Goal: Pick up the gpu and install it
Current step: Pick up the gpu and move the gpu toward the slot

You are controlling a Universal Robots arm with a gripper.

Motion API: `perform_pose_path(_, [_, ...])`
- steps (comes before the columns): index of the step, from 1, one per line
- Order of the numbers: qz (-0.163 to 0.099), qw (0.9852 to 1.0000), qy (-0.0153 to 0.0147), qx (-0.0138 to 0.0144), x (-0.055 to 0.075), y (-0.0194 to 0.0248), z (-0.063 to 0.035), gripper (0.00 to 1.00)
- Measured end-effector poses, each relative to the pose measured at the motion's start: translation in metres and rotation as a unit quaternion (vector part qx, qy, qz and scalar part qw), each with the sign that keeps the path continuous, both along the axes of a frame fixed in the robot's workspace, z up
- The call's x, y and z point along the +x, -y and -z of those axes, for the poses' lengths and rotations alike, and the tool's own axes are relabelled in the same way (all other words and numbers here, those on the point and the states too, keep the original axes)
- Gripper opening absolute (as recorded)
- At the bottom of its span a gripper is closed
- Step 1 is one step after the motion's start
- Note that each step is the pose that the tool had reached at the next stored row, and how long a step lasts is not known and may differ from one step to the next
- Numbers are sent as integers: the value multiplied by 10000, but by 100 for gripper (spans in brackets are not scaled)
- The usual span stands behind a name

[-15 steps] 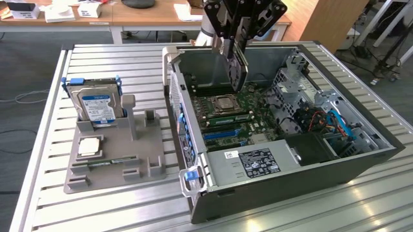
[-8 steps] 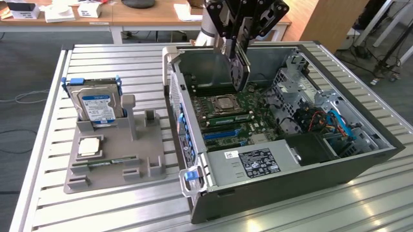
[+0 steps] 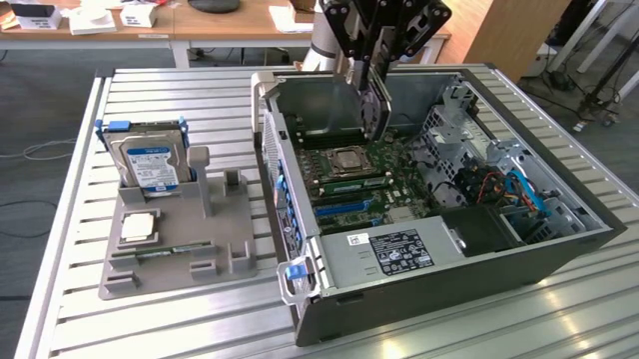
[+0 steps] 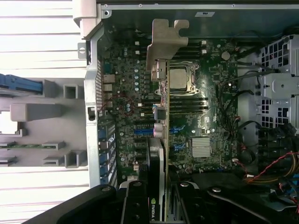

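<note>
As it hangs on edge, gpu (image 3: 375, 105): upright above the open computer case (image 3: 469, 284), over the motherboard (image 3: 399, 191).
Gripper (image 3: 378, 63): jaws clamped on the gpu's upper edge.
Grey tray (image 3: 230, 224): beside the case, toward the exterior view's left.
Hard drive (image 3: 152, 161): standing in the tray.
Slatted table (image 3: 179, 329): under both.
</note>
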State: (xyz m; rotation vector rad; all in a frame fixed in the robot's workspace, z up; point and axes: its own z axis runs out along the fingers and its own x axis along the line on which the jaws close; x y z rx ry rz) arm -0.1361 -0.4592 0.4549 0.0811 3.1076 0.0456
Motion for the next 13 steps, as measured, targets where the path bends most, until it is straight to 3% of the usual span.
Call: perform_pose_path(13, [0,10000,0,0,76,-1,4,27])
